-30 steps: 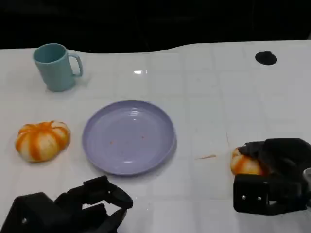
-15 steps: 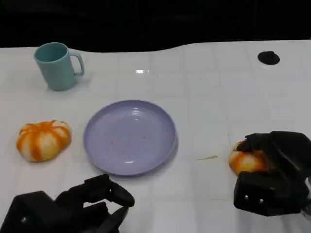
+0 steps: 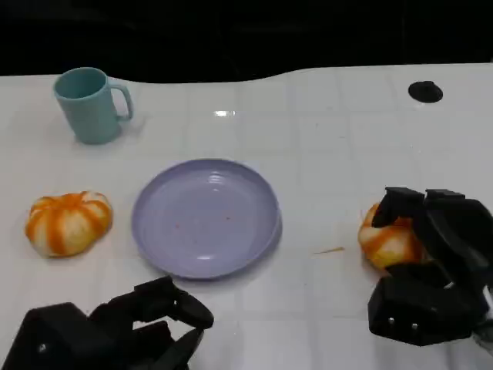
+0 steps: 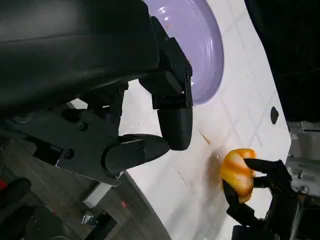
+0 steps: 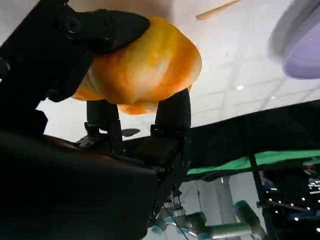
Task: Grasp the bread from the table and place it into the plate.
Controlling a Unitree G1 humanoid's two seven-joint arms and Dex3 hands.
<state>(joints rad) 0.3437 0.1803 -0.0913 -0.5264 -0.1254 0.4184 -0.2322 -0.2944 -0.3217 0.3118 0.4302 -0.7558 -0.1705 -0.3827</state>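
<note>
Rightward, near the bench's (image 3: 339, 116) front edge, the right robot hand (image 3: 431, 262) gripped the bread (image 3: 385, 240); bare bench separated it from the plate (image 3: 205, 216).

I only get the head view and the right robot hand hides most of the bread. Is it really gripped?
Observer: Yes. The right wrist view shows the right robot hand with fingers on one side of the bread and more fingers on the opposite side.
Operator: Is the bread off the table?
Observer: I cannot tell; in the left wrist view the bread sits in the hand close to the table, and no gap is plain.
Operator: Anything in the left robot hand?
Observer: No. The left wrist view shows the left robot hand with nothing between its fingers, near the plate.
</note>
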